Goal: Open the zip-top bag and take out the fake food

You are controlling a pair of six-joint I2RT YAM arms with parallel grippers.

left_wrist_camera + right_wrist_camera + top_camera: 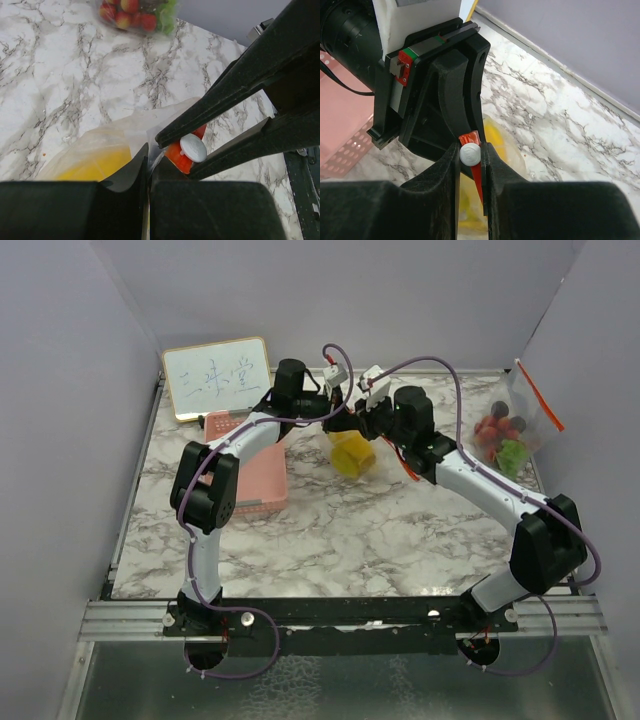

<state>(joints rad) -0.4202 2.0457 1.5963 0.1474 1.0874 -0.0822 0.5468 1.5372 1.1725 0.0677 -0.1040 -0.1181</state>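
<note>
A clear zip-top bag (352, 454) with yellow fake food (90, 164) inside hangs between my two grippers, above the marble table at the centre back. My left gripper (148, 159) is shut on the bag's clear top edge. My right gripper (470, 156) is shut on the white slider (470, 153) of the bag's orange-red zip strip (478, 180); the slider also shows in the left wrist view (193, 147). In the top view the left gripper (335, 421) and the right gripper (366, 420) nearly touch. The yellow food shows under the right fingers (496, 136).
A second zip-top bag (510, 430) with red berries and green pieces leans at the back right; it also shows in the left wrist view (139, 13). A pink basket (262, 478) lies under the left arm. A whiteboard (215, 377) stands at the back left.
</note>
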